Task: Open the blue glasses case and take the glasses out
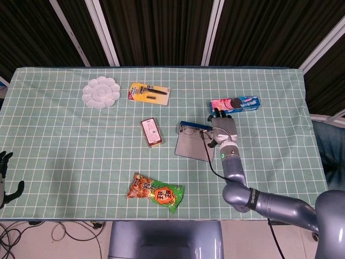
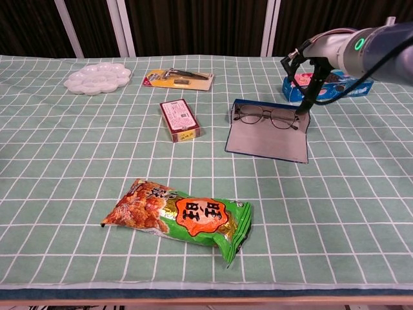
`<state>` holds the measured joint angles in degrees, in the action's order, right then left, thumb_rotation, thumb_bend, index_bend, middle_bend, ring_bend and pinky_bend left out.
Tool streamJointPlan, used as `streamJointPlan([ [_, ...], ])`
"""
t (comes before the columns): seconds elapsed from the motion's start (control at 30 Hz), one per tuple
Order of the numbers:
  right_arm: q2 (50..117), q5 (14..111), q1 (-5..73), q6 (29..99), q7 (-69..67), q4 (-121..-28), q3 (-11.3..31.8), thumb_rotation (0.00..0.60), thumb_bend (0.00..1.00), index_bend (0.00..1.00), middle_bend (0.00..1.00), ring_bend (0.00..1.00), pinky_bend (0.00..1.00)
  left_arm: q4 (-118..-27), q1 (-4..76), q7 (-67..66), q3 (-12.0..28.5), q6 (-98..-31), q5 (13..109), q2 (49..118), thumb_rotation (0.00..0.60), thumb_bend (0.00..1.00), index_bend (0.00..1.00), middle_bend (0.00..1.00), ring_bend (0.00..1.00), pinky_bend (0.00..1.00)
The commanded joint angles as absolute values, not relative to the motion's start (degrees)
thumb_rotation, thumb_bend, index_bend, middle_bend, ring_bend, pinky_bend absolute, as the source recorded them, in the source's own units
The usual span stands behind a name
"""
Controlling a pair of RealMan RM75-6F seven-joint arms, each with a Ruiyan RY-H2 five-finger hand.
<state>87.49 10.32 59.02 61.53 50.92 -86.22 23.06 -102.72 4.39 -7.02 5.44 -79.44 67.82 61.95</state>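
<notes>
- Right of the desk's middle, the blue glasses case (image 2: 267, 137) lies opened flat, its grey lining up and its blue far edge showing.
- Across the far part of that lining lie the thin dark-rimmed glasses (image 2: 266, 117), folded or nearly so, touching the case and not lifted.
- Judged from this, the opening is done and the taking out is left: the glasses rest in the case and nothing grips them.
- Above the right end of the case, the right hand (image 1: 223, 128) hovers, its dark fingers pointing to the far side. Whether they are spread or curled I cannot tell, but I see nothing in them.
- At the near left edge of the head view, the left hand (image 1: 5, 181) shows only as dark fingers off the desk; its state cannot be told either.
- Seen from the chest, the glasses show plainly, lenses and bridge, and the right forearm and cable appear there, as does the hand itself.
- Seen from above, the hand's back covers the right end of the glasses, yet this view shows the hand sitting over the case's far right corner.
- Farther out lie a blue and pink biscuit box (image 1: 234, 104), a small red box (image 2: 179, 119), an orange and green snack bag (image 2: 184, 217), a white flower-shaped palette (image 1: 101, 91) and a yellow carded tool pack (image 1: 149, 93) on the green checked cloth (image 2: 64, 168).
</notes>
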Motion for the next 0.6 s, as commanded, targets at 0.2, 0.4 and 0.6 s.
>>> streamJointPlan([
  [0.2,91.6,1.7,65.3,56.3,53.6,-74.6,25.5,0.600,0.30,0.31,0.00,0.00,0.17,-102.8,4.4,-7.2,5.4,-79.4,67.7,62.0,0.600,0.39,0.07,0.00,0.00,0.00],
  [0.4,93.3,-2.2,67.3,54.1,54.7,-69.2,26.2,0.600,0.29,0.33,0.00,0.00,0.17,-103.0,4.6,-7.4,5.5,-79.1,67.1,62.0,0.600,0.39,0.07,0.00,0.00,0.00],
  [0.6,95.9,-5.3,68.8,52.9,56.3,-64.1,26.2,0.600,0.21,0.36,0.00,0.00,0.17,-103.2,4.7,-7.5,5.6,-78.9,66.6,61.8,0.600,0.39,0.07,0.00,0.00,0.00],
])
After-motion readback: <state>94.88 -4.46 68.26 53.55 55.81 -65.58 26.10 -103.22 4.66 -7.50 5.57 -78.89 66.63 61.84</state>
